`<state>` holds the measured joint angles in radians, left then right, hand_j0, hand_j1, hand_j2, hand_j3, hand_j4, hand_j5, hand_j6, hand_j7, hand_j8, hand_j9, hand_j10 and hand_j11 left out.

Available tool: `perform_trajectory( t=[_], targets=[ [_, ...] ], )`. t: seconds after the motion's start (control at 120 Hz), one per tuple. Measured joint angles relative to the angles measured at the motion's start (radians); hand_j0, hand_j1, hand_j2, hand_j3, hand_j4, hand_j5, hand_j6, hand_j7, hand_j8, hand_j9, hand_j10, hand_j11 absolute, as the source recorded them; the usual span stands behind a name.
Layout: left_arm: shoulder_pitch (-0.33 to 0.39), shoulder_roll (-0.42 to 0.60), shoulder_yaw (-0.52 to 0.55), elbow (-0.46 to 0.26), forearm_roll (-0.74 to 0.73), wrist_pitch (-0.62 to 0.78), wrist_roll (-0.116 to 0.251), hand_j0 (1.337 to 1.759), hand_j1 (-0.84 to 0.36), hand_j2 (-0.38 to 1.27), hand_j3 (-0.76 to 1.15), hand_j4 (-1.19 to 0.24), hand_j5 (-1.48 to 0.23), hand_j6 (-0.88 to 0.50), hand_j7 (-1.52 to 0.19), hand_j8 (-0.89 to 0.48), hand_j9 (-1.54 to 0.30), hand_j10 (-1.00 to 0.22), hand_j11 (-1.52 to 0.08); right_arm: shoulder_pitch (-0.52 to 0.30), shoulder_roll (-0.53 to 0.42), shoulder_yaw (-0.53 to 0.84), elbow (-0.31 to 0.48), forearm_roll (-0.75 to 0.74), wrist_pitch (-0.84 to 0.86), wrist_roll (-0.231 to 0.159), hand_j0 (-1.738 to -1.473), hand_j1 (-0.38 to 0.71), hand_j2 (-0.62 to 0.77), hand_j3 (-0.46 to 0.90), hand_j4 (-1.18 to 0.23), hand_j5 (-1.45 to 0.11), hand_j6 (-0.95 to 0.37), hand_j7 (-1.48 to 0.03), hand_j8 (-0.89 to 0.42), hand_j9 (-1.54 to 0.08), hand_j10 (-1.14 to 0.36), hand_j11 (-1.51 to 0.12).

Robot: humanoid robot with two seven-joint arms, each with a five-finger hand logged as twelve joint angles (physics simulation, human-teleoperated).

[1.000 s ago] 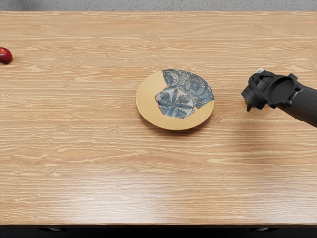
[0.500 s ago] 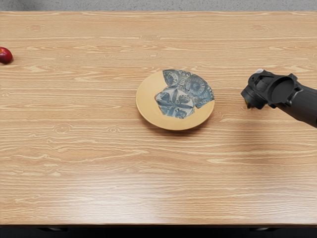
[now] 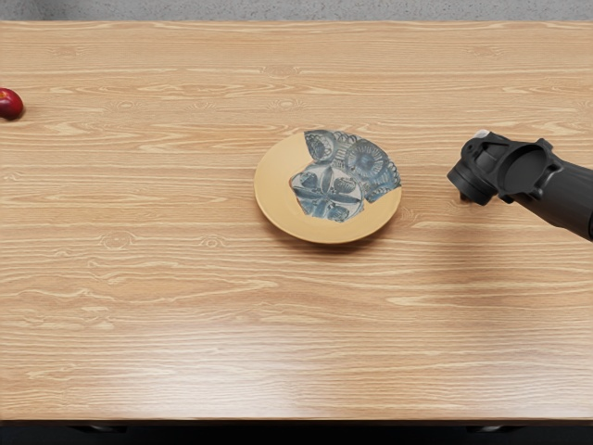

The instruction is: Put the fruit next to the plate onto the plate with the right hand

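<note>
An orange-yellow plate [image 3: 274, 190] with a blue-grey patterned centre lies in the middle of the wooden table. My right hand [image 3: 478, 176] comes in from the right edge on a dark arm and hangs low over the table just right of the plate, about a hand's width from its rim. It points downward, so its underside and anything beneath it are hidden. No fruit shows beside the plate in this view. A small red fruit [image 3: 9, 103] lies far off at the table's left edge.
The wooden table [image 3: 185, 306] fills the view, with its front edge at the bottom and its far edge along the top. Bare wood lies between the plate and the red fruit.
My right hand has sunk slightly and edged left toward the plate. A small yellowish speck seen under it one second ago no longer shows.
</note>
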<state>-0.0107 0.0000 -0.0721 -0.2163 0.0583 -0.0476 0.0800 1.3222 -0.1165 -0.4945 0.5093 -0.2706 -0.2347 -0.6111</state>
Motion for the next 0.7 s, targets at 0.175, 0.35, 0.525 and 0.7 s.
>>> perform_trajectory(
  t=[0.175,0.35,0.525,0.7],
  targets=[
    [0.0,0.0,0.0,0.0,0.0,0.0,0.0,1.658,0.35,0.0,0.0,0.0,0.0,0.0,0.0,0.0,0.0,0.0,0.0,-0.008,-0.005,0.072,0.001,-0.008,0.011,-0.001,-1.654,0.28,0.23,0.0,-0.7,-0.83,-0.41,-0.87,-0.33,-0.85,-0.48,-0.87],
    [0.0,0.0,0.0,0.0,0.0,0.0,0.0,1.658,0.35,0.0,0.0,0.0,0.0,0.0,0.0,0.0,0.0,0.0,0.0,-0.009,-0.026,0.139,0.002,0.0,0.028,0.0,-1.655,0.31,0.42,0.0,-0.79,-1.02,-0.42,-1.02,-0.26,-1.04,-0.44,-1.06],
    [0.0,0.0,0.0,0.0,0.0,0.0,0.0,1.658,0.35,0.0,0.0,0.0,0.0,0.0,0.0,0.0,0.0,0.0,0.0,-0.008,-0.112,0.319,0.003,0.007,0.13,0.0,-1.656,0.39,0.54,0.0,-0.8,-1.17,-0.36,-1.09,-0.17,-1.16,-0.35,-1.16],
    [0.0,0.0,0.0,0.0,0.0,0.0,0.0,1.658,0.35,0.0,0.0,0.0,0.0,0.0,0.0,0.0,0.0,0.0,0.0,-0.002,-0.213,0.54,0.005,0.011,0.275,0.0,-1.657,0.43,0.57,0.0,-0.8,-1.23,-0.31,-1.11,-0.11,-1.2,-0.3,-1.19]
  ],
)
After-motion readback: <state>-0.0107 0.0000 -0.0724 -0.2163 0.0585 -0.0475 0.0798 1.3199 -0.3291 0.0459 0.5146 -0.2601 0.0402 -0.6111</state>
